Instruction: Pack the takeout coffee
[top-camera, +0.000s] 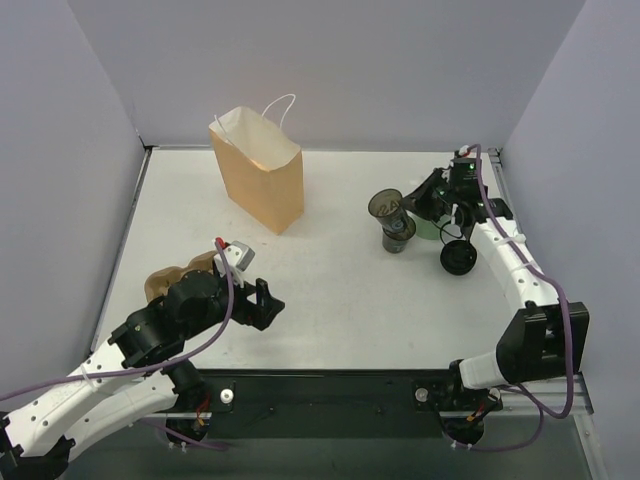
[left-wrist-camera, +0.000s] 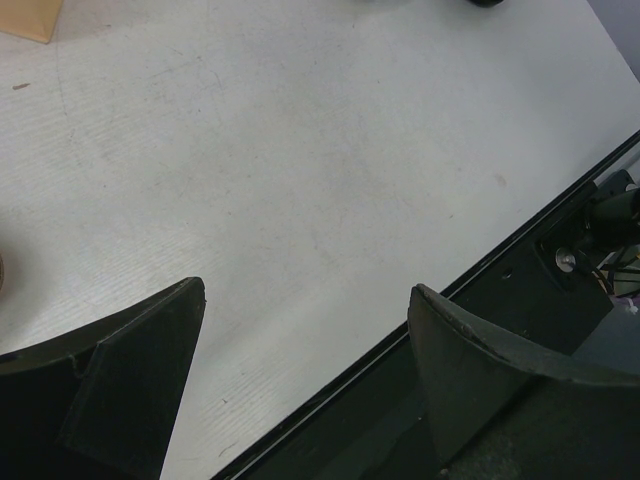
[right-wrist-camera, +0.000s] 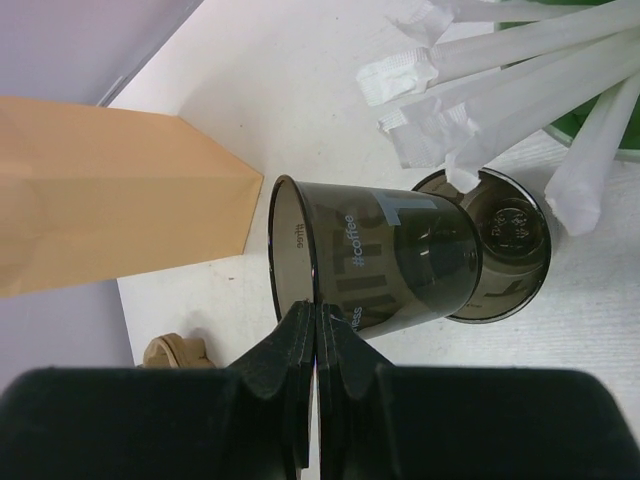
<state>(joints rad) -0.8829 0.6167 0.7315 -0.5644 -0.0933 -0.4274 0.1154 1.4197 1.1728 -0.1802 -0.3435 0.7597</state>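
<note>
Right wrist view: right gripper (right-wrist-camera: 316, 308) on the takeout coffee (right-wrist-camera: 400, 260).
Its fingers pinch the cup's rim, far right; the left gripper (left-wrist-camera: 307, 290) stands spread wide over the table (left-wrist-camera: 300, 150), near left.

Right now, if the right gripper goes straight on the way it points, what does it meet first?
The lidless dark coffee cup: its wall near the rim sits at the shut right gripper's tips. Whether they already touch, I cannot tell.

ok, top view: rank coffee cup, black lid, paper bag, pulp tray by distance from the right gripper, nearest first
1. coffee cup, rim pinched in the right gripper.
2. black lid, close by, on the right side.
3. paper bag, across at back left.
4. pulp tray, far left, near front.
</note>
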